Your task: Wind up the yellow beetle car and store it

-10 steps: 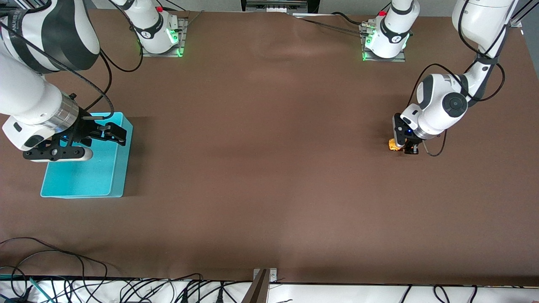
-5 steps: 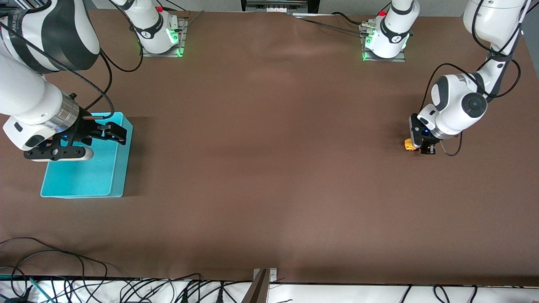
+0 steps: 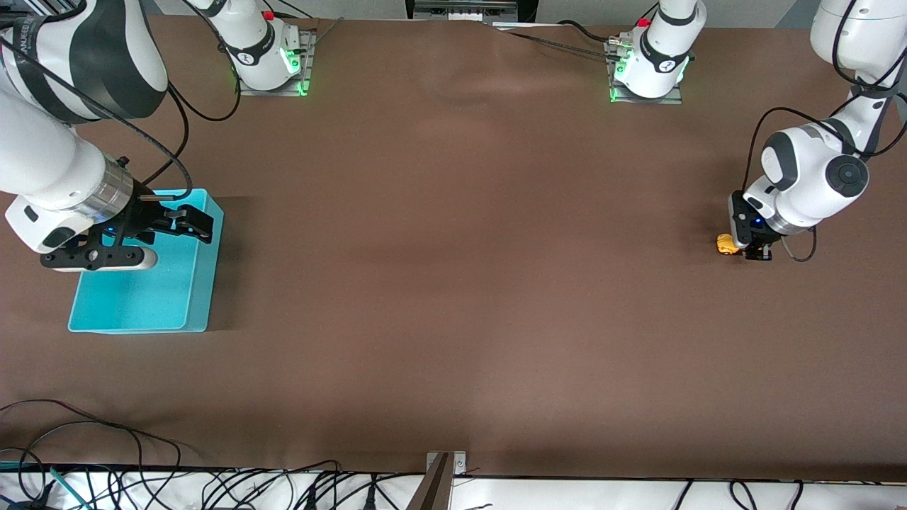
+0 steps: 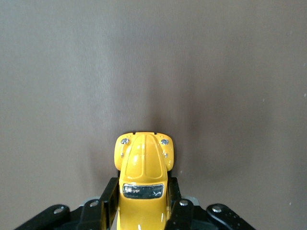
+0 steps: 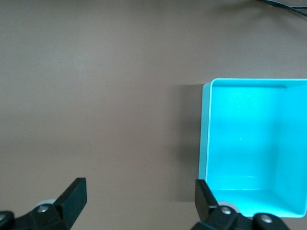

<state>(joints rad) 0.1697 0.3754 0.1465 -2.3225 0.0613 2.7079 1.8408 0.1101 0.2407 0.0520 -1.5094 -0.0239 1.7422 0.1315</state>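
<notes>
The yellow beetle car (image 3: 725, 244) (image 4: 144, 165) sits low against the brown table near the left arm's end. My left gripper (image 3: 747, 248) (image 4: 142, 191) is shut on its sides, and its rounded nose sticks out past the black fingers (image 4: 109, 196). Whether the wheels touch the table is hidden. At the right arm's end my right gripper (image 3: 186, 225) (image 5: 139, 191) hangs open and empty over the rim of the turquoise bin (image 3: 205, 283) (image 5: 205, 134).
The turquoise bin holds nothing that I can see. Both arm bases (image 3: 648, 67) stand along the edge farthest from the front camera. Cables (image 3: 106, 453) lie along the table's nearest edge. Bare brown table stretches between the car and the bin.
My left gripper has dragged the yellow car steadily toward the left arm's end of the table, still shut on it. The right arm has not moved.
</notes>
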